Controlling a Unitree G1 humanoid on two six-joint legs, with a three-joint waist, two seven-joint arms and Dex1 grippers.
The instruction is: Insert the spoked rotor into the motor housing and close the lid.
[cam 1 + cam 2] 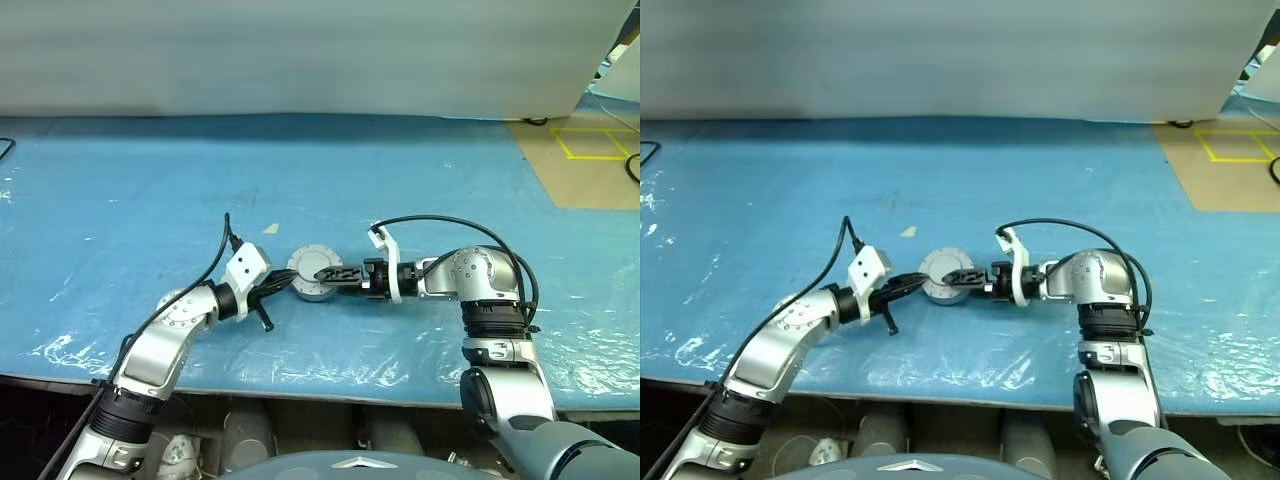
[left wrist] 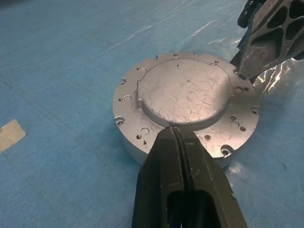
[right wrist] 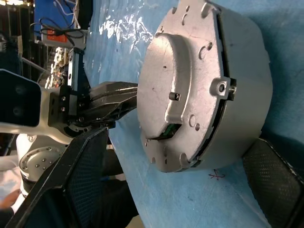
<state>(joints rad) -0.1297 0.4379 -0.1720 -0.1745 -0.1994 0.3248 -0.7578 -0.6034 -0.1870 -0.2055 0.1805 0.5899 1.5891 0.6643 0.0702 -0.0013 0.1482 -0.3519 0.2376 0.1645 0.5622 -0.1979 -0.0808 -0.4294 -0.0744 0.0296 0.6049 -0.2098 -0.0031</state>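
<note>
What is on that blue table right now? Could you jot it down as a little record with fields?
surface: blue table under a clear plastic sheet
object: closed round motor housing, lid on top
left end effector: shut, tips at the housing's edge
right end effector: open, fingers on either side of the housing
other: small tan tape scrap beyond the housing

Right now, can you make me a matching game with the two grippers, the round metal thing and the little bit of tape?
Things:
1. left gripper
2. right gripper
3. round metal drum
4. tape scrap

Colour or state:
A. silver
B. jaws wide open
C. pale tan
D. jaws shut

Pairs: 1-D, 2-B, 3-A, 4-C
</note>
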